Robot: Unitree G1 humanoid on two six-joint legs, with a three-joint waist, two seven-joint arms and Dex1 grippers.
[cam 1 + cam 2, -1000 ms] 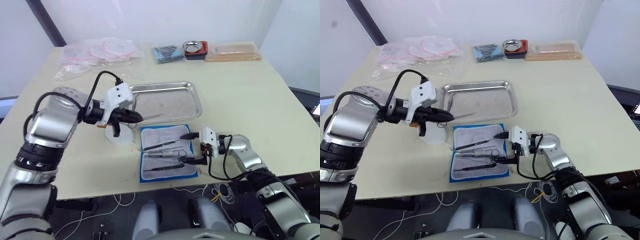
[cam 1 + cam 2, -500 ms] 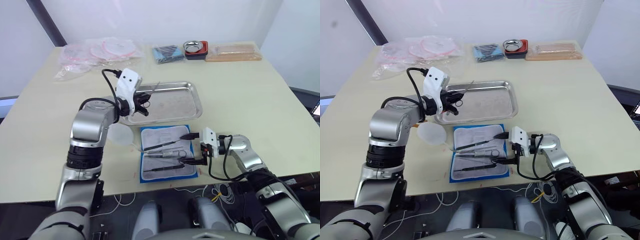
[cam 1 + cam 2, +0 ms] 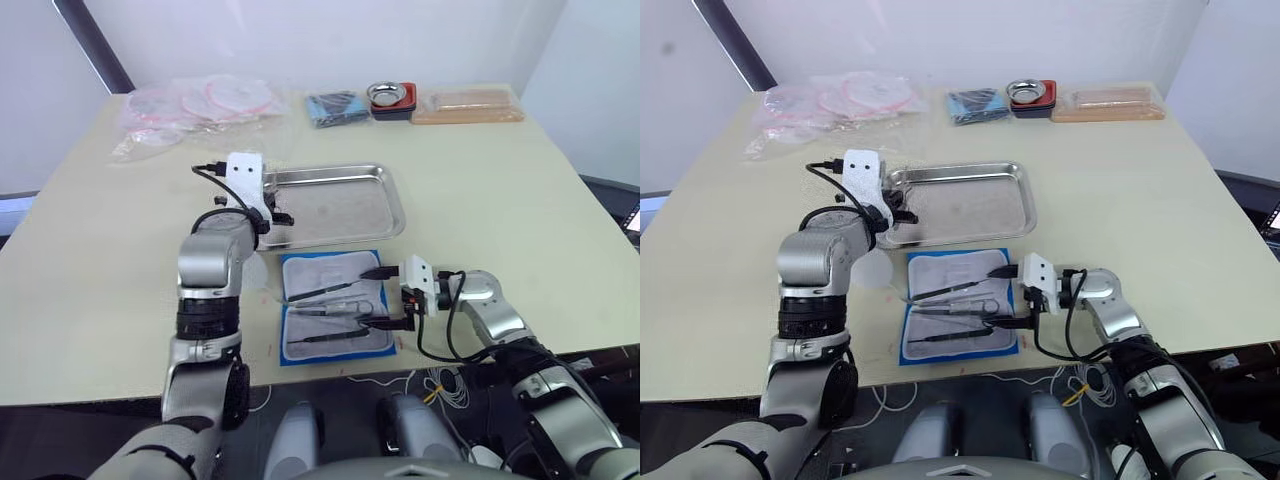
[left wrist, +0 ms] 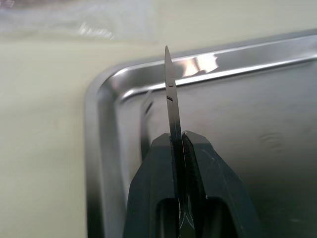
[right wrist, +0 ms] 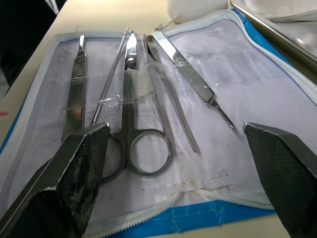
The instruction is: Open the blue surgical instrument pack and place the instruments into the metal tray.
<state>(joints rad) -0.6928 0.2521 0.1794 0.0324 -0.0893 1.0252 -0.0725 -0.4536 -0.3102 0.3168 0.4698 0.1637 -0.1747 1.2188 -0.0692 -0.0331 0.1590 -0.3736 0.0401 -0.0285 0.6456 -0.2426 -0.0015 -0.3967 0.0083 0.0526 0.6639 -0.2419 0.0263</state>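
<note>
Carrying a thin silver instrument [image 4: 173, 114] clamped between its fingers, the left hand [image 4: 177, 148] has swung from the bench to the metal tray's [image 3: 385, 200] 9 o'clock corner, ready to drop it; the right hand [image 5: 178, 144] waits open over the opened blue surgical instrument pack [image 3: 335, 340] at 6 o'clock

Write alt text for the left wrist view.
The left gripper is shut on thin silver scissors, points up, over the far-left corner of the metal tray. Pale table lies beyond the rim.
</note>
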